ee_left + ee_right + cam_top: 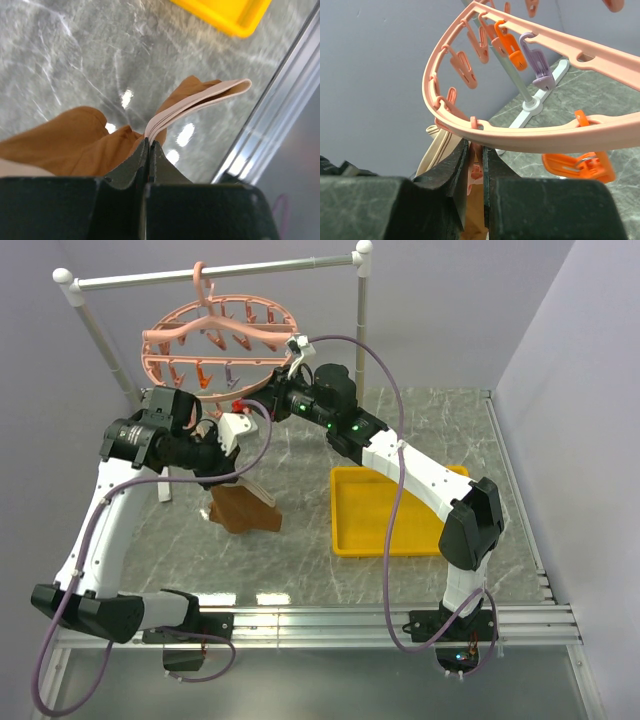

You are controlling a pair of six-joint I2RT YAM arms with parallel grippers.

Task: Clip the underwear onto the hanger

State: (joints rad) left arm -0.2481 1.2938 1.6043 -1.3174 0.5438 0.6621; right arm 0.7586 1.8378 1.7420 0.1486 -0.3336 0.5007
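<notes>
The salmon-pink round hanger [215, 338] hangs by its hook from the rail. My right gripper [258, 407] is under its near rim. In the right wrist view the gripper [476, 150] is shut on a pink clip [476, 171] that dangles from the hanger's rim [530, 135]. My left gripper [238, 472] is just left of and below it, and holds the brown underwear [245, 512] so that it hangs above the table. In the left wrist view this gripper [149, 145] is shut on the tan waistband [200, 100], with brown cloth [75, 142] bunched to the left. The waistband [436, 147] also shows beside the right fingers.
The white and grey rail [215, 275] stands at the back; its foot [535, 104] is on the marble table. A yellow tray [385, 512] lies at the right under the right arm and also shows in the left wrist view [230, 12]. Orange [577, 165] and purple [537, 65] clips hang nearby.
</notes>
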